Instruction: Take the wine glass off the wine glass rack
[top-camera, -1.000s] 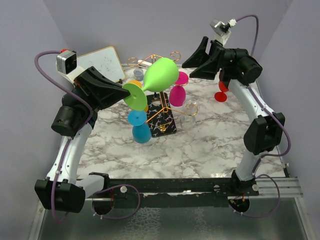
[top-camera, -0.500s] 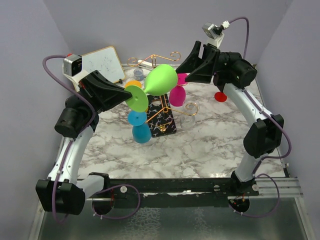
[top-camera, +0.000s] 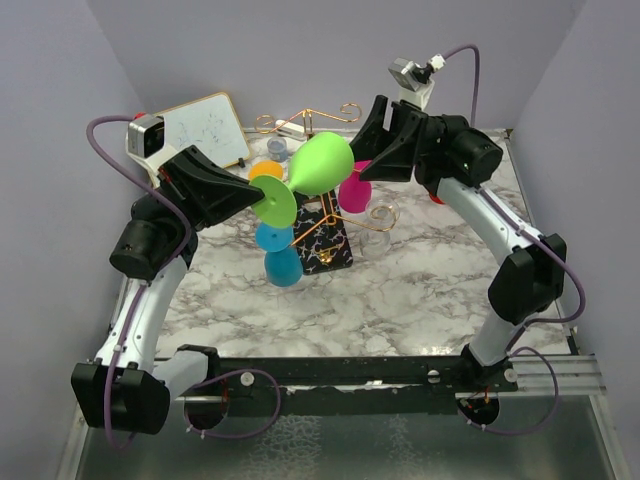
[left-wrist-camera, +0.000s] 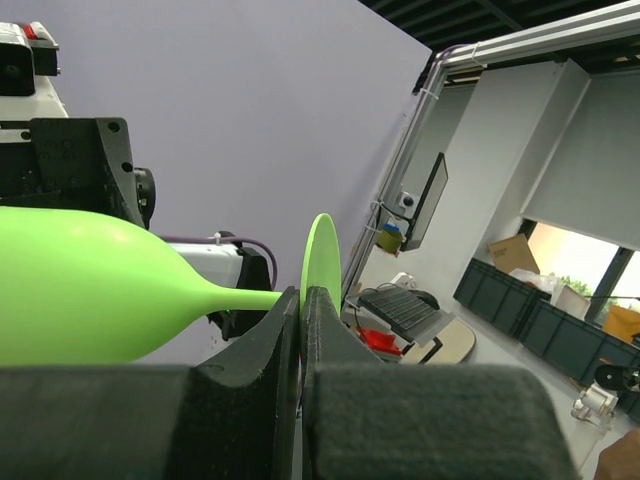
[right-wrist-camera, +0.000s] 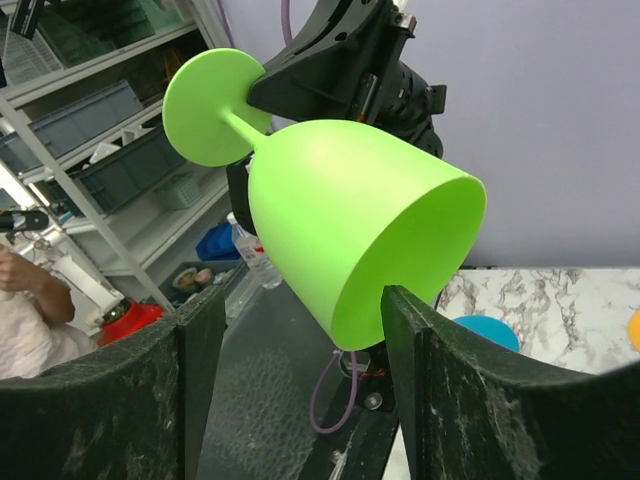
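The green wine glass (top-camera: 322, 163) hangs sideways in the air above the rack, its mouth toward the right. My left gripper (top-camera: 262, 196) is shut on the edge of its round foot (left-wrist-camera: 320, 255); the stem and bowl (left-wrist-camera: 80, 290) run off to the left in the left wrist view. My right gripper (top-camera: 368, 140) is open at the mouth of the bowl (right-wrist-camera: 350, 230), one finger (right-wrist-camera: 190, 370) to its left and the other finger (right-wrist-camera: 425, 360) against the rim. The gold wire rack (top-camera: 310, 118) stands on its black veined base (top-camera: 325, 243) beneath.
Blue (top-camera: 282, 265), magenta (top-camera: 354, 190), orange (top-camera: 265, 168) and clear (top-camera: 382, 215) glasses hang or stand around the rack. A red glass (top-camera: 437, 198) is partly hidden behind the right arm. A small whiteboard (top-camera: 205, 128) leans at the back left.
My right arm has swung left until its open fingers reach the green bowl's mouth. My left gripper has kept its hold on the foot and shifted slightly.
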